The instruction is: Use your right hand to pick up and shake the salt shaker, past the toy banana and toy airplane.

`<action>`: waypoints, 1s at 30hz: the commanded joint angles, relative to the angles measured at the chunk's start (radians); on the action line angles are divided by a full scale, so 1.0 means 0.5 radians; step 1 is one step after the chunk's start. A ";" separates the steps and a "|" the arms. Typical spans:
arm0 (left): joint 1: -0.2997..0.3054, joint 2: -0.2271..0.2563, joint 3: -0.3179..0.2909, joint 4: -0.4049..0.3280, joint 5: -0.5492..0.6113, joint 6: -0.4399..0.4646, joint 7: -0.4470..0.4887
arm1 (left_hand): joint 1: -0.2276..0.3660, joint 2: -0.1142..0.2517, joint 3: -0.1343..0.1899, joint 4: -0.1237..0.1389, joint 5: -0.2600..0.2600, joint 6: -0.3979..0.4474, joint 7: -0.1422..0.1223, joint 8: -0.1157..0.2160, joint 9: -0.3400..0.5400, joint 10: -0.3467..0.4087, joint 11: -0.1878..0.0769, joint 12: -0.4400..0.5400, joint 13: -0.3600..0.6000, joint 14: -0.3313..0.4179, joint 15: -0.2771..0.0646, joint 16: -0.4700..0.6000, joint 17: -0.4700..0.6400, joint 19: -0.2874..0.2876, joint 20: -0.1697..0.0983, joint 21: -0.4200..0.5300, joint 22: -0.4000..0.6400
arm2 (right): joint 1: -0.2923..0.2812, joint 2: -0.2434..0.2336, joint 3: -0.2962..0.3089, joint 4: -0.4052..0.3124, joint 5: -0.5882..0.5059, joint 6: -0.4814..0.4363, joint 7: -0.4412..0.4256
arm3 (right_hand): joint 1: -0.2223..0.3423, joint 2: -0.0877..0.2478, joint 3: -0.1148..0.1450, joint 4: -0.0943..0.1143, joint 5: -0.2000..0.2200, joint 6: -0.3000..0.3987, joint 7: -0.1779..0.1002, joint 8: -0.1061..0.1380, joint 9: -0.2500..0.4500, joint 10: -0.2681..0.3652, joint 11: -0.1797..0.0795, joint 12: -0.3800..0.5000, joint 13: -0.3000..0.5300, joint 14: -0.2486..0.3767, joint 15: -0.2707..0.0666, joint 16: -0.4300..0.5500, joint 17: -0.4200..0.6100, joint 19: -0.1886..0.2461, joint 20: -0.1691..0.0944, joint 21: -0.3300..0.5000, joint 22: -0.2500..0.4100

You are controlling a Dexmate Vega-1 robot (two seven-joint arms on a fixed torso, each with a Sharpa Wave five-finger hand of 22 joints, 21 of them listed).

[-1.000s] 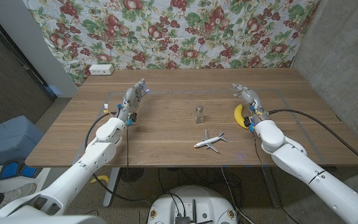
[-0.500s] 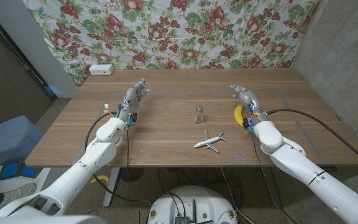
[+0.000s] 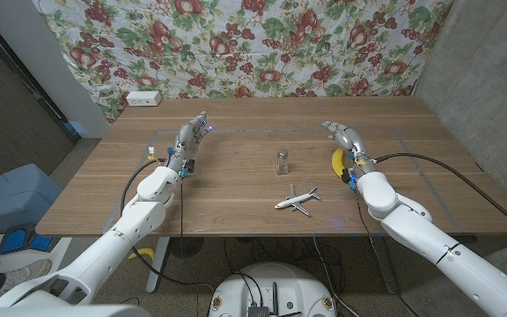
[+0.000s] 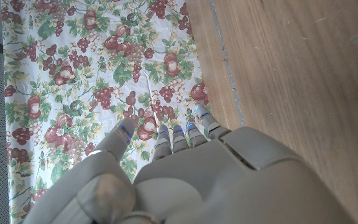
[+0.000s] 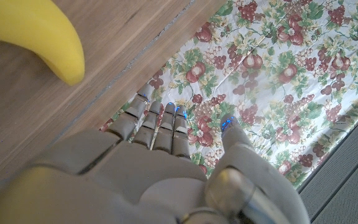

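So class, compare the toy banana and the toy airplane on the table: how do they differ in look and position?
The toy banana is plain yellow and curved; the toy airplane is white with spread wings. The banana lies right beside the right hand; the airplane lies apart from it, nearer the robot's edge of the table, in front of the salt shaker. Both lie on the wood, untouched.

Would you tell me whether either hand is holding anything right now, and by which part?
Nothing is held: the right hand and left hand are both empty.

Makeshift lab corner, wooden table [image 3: 236, 189] against bare concrete wall [image 3: 482, 70], floral cloth backdrop [image 3: 236, 44], trailing cables [image 3: 465, 180]
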 commanded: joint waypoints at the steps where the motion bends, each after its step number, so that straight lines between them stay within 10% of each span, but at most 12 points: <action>1: 0.003 0.001 0.002 -0.003 0.000 -0.003 -0.003 | 0.024 0.090 -0.006 -0.011 0.007 0.014 -0.003 0.006 0.007 0.013 -0.010 0.007 0.003 0.008 -0.025 -0.001 0.003 0.009 -0.005 -0.008 0.007 | -0.038 -0.020 -0.021 -0.087 -0.087 -0.102 -0.050 | 0.034 -0.003 -0.007 -0.008 0.017 0.011 0.000 -0.006 0.004 0.006 0.002 -0.004 0.005 0.021 -0.004 -0.007 0.003 0.009 -0.007 -0.006 0.010; 30: 0.007 0.020 -0.018 0.018 -0.024 -0.023 -0.051 | 0.024 0.091 -0.008 -0.011 0.008 0.016 -0.004 0.006 0.007 0.016 -0.011 0.006 0.003 0.009 -0.026 -0.002 0.003 0.019 -0.005 -0.034 0.008 | -0.019 -0.007 -0.158 -0.222 -0.315 -0.367 -0.093 | 0.054 -0.020 -0.012 -0.017 0.021 0.007 -0.014 -0.011 0.005 0.018 -0.008 -0.007 0.006 0.021 -0.025 -0.013 -0.004 0.011 0.001 -0.022 0.010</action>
